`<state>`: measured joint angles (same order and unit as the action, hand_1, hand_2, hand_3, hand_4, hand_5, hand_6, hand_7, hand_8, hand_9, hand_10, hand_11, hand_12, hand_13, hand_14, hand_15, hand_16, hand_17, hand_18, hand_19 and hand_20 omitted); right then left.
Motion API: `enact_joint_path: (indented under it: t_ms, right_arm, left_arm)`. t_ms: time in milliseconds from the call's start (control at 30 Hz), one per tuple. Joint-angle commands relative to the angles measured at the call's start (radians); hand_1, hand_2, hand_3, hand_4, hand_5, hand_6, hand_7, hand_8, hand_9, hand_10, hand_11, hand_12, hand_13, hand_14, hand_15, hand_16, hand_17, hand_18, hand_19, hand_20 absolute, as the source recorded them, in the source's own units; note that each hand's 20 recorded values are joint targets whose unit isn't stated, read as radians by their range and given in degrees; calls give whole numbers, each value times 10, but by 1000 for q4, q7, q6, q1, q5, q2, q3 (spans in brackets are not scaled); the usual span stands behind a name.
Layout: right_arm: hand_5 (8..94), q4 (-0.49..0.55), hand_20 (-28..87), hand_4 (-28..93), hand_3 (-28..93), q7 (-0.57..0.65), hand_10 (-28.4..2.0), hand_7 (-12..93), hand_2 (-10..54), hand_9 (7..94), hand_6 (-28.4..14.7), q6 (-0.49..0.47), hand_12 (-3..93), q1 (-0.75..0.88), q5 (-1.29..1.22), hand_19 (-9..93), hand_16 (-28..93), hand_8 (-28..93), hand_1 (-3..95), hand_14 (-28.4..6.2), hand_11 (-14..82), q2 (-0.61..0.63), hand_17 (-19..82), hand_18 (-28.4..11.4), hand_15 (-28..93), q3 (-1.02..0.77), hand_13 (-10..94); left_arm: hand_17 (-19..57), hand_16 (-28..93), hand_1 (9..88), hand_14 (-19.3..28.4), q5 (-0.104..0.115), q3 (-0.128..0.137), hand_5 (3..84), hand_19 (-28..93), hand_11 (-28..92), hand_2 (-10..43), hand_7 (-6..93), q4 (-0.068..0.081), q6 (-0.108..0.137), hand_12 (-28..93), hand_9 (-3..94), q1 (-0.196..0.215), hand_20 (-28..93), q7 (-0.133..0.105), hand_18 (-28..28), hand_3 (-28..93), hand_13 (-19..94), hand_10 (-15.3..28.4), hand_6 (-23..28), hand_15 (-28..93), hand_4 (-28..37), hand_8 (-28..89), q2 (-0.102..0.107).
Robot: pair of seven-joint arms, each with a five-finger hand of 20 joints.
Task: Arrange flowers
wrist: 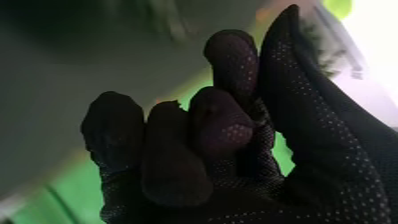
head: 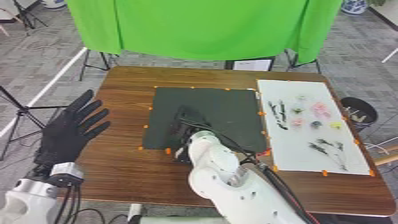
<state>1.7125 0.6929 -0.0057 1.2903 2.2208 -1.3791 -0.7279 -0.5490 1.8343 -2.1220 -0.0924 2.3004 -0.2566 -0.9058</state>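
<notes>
Here at the middle of the brown wooden table (head: 131,76), my right hand (head: 189,125) is sitting over the black mat (head: 233,107), with its arm coming in from between five and six o'clock. In the right wrist view, its fingers are curling in, and one is lying right against the thumb; whether they are pinching anything, I cannot tell.

Over at nine o'clock from the mat, my left hand (head: 71,135) is hanging wide, its fingers stretching out and spreading apart by the table's edge.

And the flowers? Most are lying at three o'clock from the mat, on the white board (head: 289,162). Taking the board as its own clock, the pink flower (head: 321,110) is lying toward one, the yellow flower (head: 336,125) is sitting at three, and the blue flower (head: 315,124) is resting near the centre, with a smaller pink flower (head: 297,122) just beside it. Dark slender sprigs (head: 281,115) are lining the side between nine and ten, while branching sprigs (head: 329,150) are fanning out toward five.
</notes>
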Motion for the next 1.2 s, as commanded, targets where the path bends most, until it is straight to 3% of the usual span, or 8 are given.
enact_joint_path:
  t_ms: [33, 100, 200, 400, 533, 867, 1200]
  right_arm:
    - [643, 152, 684, -139, 880, -256, -111, 538, -93, 745, -26, -236, 572, 19, -78, 932, 440, 235, 318, -108, 647, 135, 390, -213, 881, -137, 695]
    - [606, 153, 605, -148, 889, -361, -119, 500, -91, 683, -34, -271, 635, 35, -21, 926, 424, 184, 330, -121, 570, 168, 322, -211, 863, -162, 625]
    - [577, 126, 565, -236, 879, -416, -108, 461, -95, 626, -20, -197, 658, 33, 75, 870, 405, 95, 381, -124, 499, 223, 270, -201, 841, -134, 550]
    - [577, 64, 566, -282, 868, -465, -104, 411, -95, 584, 7, -186, 612, 15, 172, 823, 393, 29, 386, -109, 525, 259, 245, -196, 831, -100, 526]
    - [572, 48, 562, -283, 875, -480, -101, 388, -95, 550, 9, -184, 583, 11, 175, 813, 391, -147, 377, -105, 543, 265, 240, -190, 831, -102, 515]
    - [561, 33, 556, -283, 882, -533, -100, 354, -95, 533, 4, -360, 562, -21, 129, 791, 388, -160, 384, -100, 523, 273, 224, -187, 828, -113, 490]
    - [557, 8, 556, -283, 899, -521, -104, 343, -95, 525, 0, -327, 513, -2, 170, 790, 383, -149, 351, -102, 559, 247, 225, -187, 829, -90, 487]
  left_arm:
    - [-110, 56, 253, 136, -6, 12, 238, 307, 120, -95, 164, -11, 15, 210, 206, 68, 99, -20, 205, 682, 142, 98, 26, 185, -280, -94, -44]
    - [-110, 56, 252, 136, -10, 11, 238, 307, 120, -95, 165, -9, 14, 210, 206, 64, 99, -13, 205, 682, 142, 98, 26, 184, -281, -93, -45]
    - [-110, 56, 252, 135, -16, 14, 238, 307, 120, -95, 165, -11, 19, 210, 206, 71, 99, -9, 205, 683, 142, 98, 26, 184, -279, -94, -48]
    - [-110, 57, 251, 135, -14, 13, 237, 308, 119, -95, 165, -7, 15, 209, 207, 66, 99, 0, 205, 684, 142, 99, 25, 184, -279, -94, -43]
    - [-110, 57, 251, 135, -13, 11, 237, 308, 120, -95, 166, -3, 12, 209, 206, 61, 99, 0, 204, 685, 142, 99, 25, 185, -280, -94, -39]
    - [-111, 56, 250, 135, -10, 8, 236, 309, 119, -95, 165, 2, 10, 210, 206, 56, 99, 7, 204, 685, 141, 98, 25, 187, -280, -94, -34]
    - [-110, 56, 250, 136, -11, 0, 236, 308, 119, -95, 166, 4, 9, 210, 206, 50, 99, 10, 204, 688, 141, 97, 25, 186, -280, -94, -35]
